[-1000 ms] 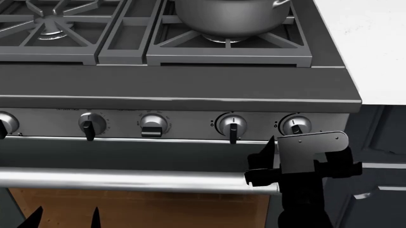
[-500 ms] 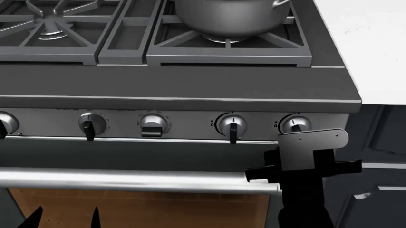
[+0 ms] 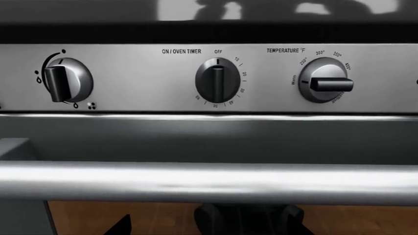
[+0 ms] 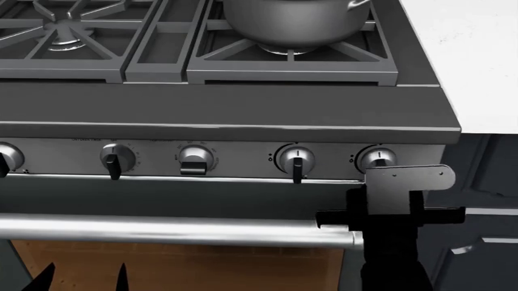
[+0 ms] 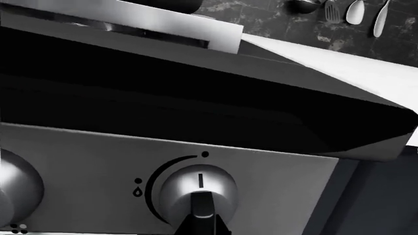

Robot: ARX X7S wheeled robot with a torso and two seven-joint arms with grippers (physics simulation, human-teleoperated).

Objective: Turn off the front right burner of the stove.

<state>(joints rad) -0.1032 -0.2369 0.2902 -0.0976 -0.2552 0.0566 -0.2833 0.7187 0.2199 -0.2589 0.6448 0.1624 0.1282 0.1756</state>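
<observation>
The right gripper (image 4: 394,159) sits directly in front of the rightmost knob (image 4: 377,159) on the control panel of the stove (image 4: 242,109), its silver bracket covering the lower part of that knob in the head view; whether its jaws are spread or pinching the knob cannot be told, since the bracket and black wrist body hide the fingertips. In the right wrist view the same knob (image 5: 197,190) fills the lower middle, its black pointer hanging straight down and a thin line on the silver cap pointing up toward a dot at the end of a dark arc. The front right burner (image 4: 290,50) lies above and behind these jaws on the cooktop, its small silvery head just showing under a steel pot (image 4: 293,19) that stands on the square grate. A second burner knob (image 4: 296,159) sits just beside the right jaws, toward the middle of the panel. The left gripper (image 4: 81,276) shows only as 2 dark finger tips, apart from each other and holding nothing, below the steel bar handle (image 4: 162,230). Ahead of these jaws, the left wrist view shows the oven timer knob (image 3: 218,81) at OFF and the temperature knob (image 3: 323,81) with its pointer turned sideways.
</observation>
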